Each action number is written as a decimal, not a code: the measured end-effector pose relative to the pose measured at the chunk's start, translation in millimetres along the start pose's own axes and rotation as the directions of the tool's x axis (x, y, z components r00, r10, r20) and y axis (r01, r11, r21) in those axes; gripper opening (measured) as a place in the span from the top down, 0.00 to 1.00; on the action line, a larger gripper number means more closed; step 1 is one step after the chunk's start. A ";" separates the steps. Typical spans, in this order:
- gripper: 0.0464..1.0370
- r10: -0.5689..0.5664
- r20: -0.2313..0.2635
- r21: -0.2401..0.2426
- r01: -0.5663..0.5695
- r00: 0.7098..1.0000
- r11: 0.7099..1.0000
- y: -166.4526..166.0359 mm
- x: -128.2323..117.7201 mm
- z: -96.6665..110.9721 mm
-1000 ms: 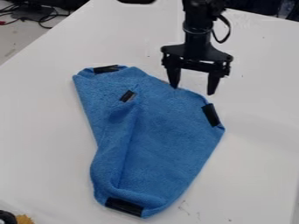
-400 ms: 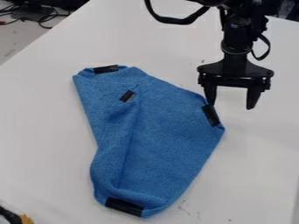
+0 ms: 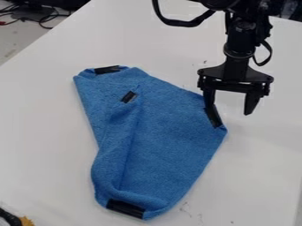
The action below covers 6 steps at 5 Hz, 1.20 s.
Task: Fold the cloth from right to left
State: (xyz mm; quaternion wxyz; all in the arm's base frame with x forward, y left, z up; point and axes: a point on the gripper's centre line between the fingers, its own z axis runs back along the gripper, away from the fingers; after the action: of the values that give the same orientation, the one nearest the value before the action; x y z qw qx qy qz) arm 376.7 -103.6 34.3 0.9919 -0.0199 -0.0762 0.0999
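Across most of your view lies the white table (image 3: 41, 132), with the blue cloth (image 3: 168, 137) spread on its middle. The cloth lies as it did a second ago: a ridge runs down its left part, and its right side is unfolded, so your right-to-left fold looks still to be made.

What has changed is your arm (image 3: 240, 42). It has swung to the right from above the cloth's far edge, then eased slightly back left and lower. Its gripper (image 3: 229, 110) now hangs at the cloth's right corner, its two fingers spread wide with nothing pinched between them. One finger is in line with the black patch (image 3: 213, 117) on that corner; you cannot tell whether they touch.

That puts you near a likely grasp point. You probably need to shift a little further left, so the corner sits between the fingers, then lower and close. Close from here and you may miss the fabric, or catch only its rim and lose it on the way across.
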 end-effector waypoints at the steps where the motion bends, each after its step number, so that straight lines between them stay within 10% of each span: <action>1: 0.04 0.023 0.003 -0.002 -0.023 1.000 1.000 0.0 0.0 -0.6; 6: 0.17 0.039 -0.068 -0.130 -0.047 0.997 0.990 3.8 4.4 -27.7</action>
State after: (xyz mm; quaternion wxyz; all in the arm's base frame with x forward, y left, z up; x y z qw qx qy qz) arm 384.5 -99.6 7.3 0.9880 -0.0898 -0.0499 0.1153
